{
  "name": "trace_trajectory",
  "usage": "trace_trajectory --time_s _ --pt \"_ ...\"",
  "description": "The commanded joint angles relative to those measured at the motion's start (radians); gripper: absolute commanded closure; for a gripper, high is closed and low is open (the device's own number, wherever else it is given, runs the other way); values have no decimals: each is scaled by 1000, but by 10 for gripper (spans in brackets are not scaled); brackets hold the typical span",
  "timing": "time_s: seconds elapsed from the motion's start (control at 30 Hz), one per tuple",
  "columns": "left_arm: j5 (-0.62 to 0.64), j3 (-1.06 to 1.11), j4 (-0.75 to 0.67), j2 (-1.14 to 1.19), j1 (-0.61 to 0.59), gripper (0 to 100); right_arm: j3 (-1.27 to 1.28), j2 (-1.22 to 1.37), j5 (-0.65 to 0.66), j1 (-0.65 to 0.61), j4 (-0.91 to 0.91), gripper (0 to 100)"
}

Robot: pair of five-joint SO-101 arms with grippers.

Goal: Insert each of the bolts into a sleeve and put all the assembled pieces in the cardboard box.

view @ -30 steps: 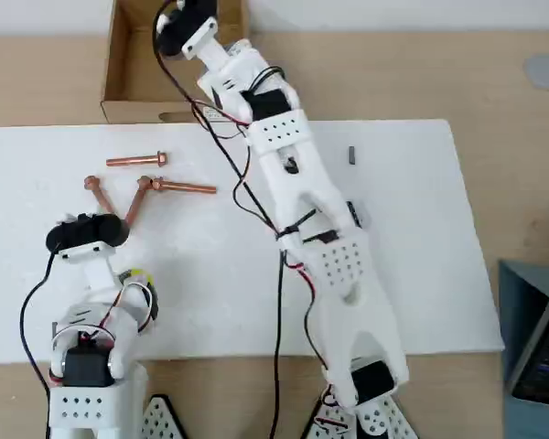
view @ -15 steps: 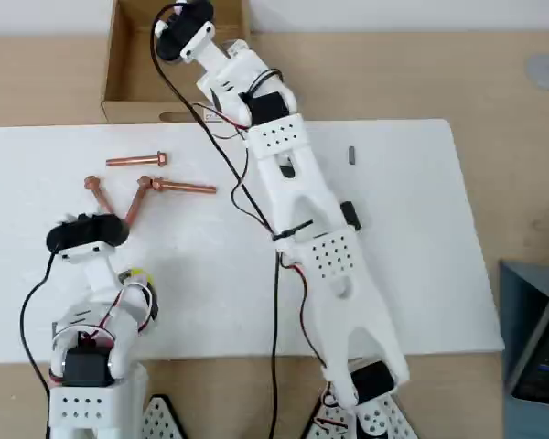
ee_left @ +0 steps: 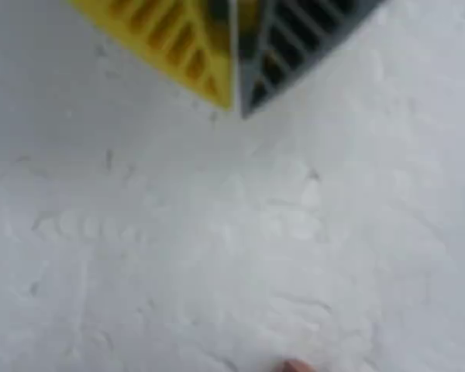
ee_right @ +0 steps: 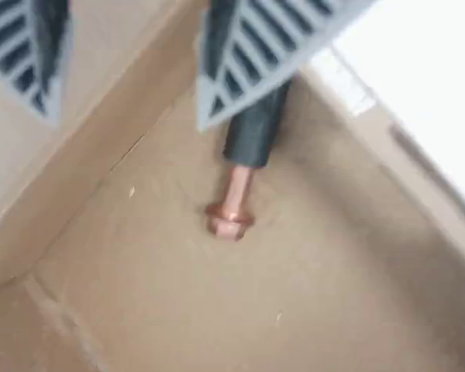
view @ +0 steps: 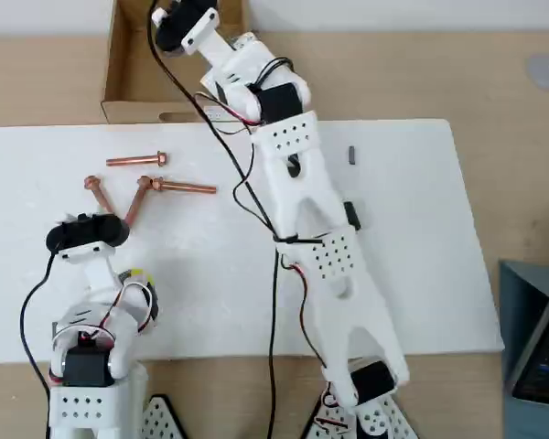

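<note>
Gaping over a sleeved bolt (ee_right: 242, 167) in the cardboard box (ee_right: 178, 302), the right tool (ee_right: 128, 116) hovers; left tool (ee_left: 236, 101) sits together.

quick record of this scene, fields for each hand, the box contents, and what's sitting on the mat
right hand: open, inside the cardboard box
assembled piece: copper bolt in a dark sleeve, lying on the box floor close by the right hand
left hand: shut, empty, over the white mat
loose bolts: copper, on the mat near the left hand
spare sleeve: dark, on the mat, apart from the bolts
</note>
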Motion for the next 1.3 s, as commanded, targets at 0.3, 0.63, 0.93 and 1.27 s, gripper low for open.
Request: trace_trajectory --time_s 0.3,0.63,0.93,1.27 --pt "0 -6 -12 -8 -11 998 -53 -194 6 36 301 860" --pt "0 -6 -12 -8 -11 998 -47 -280 5 68 568 860" --pt "0 -6 -12 -8 -11 998 211 -429 5 131 569 860" --pt "0 -6 -12 -8 -11 998 656 -570 14 206 562 858"
